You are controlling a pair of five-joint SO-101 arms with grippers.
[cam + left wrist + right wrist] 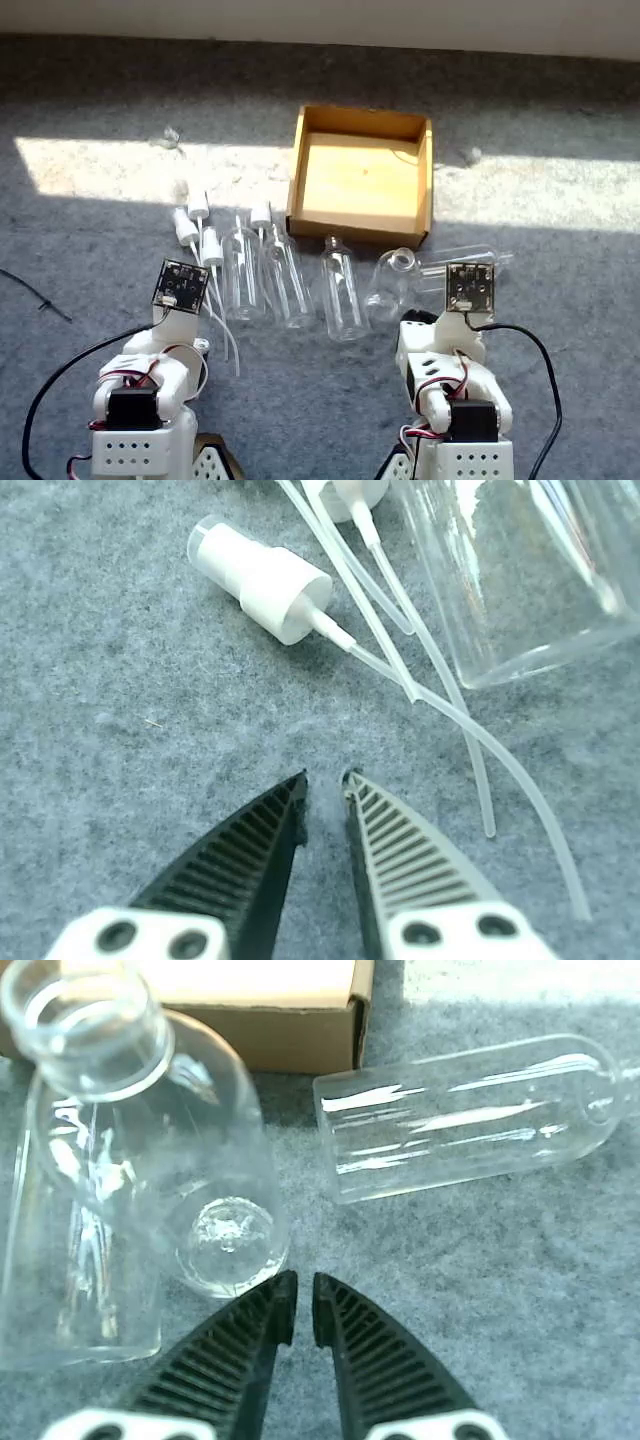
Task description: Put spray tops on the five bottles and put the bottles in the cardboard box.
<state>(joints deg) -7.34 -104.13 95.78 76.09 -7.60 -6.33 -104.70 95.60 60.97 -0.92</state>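
Several clear bottles lie on the grey carpet in front of the open cardboard box (362, 175), among them one (341, 292) in the middle and one (466, 260) at the right. Several white spray tops (211, 245) with thin tubes lie at the left of the row. My left gripper (325, 780) is partly open and holds nothing, a short way from a white spray top (262, 575) and its tube, with a bottle (520, 570) beyond. My right gripper (303, 1285) is shut and holds nothing, just in front of an upright bottle (150, 1160). Another bottle (470, 1115) lies beside the box (250, 1020).
Both arms (150, 390) (455, 385) stand at the near edge of the carpet. A black cable (35, 295) lies at the far left. Small bits of debris (170, 135) lie left of the box. Bare carpet stretches right of the right arm.
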